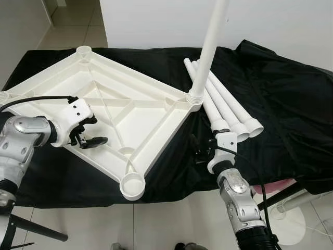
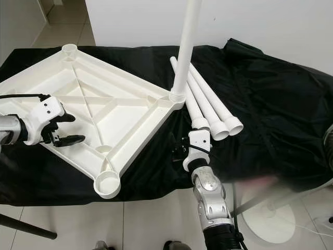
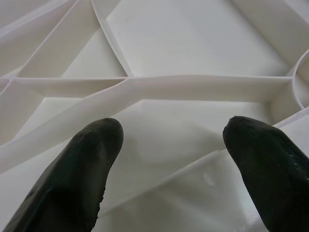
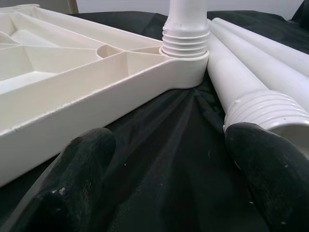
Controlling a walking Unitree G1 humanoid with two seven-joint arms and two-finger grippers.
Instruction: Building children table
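Upside-down white tabletop [image 1: 119, 112] on a black cloth [image 1: 281, 104], one leg [image 1: 208, 49] screwed upright into its corner.

Left gripper [image 1: 86, 136], fingers apart, hovers over the tabletop's ribbed underside; right gripper [image 4: 169, 159] (fingers also apart) sits just before three loose legs [image 1: 229, 107].

Silver jointed arms, white wrist housings, black cables, black rounded jaws
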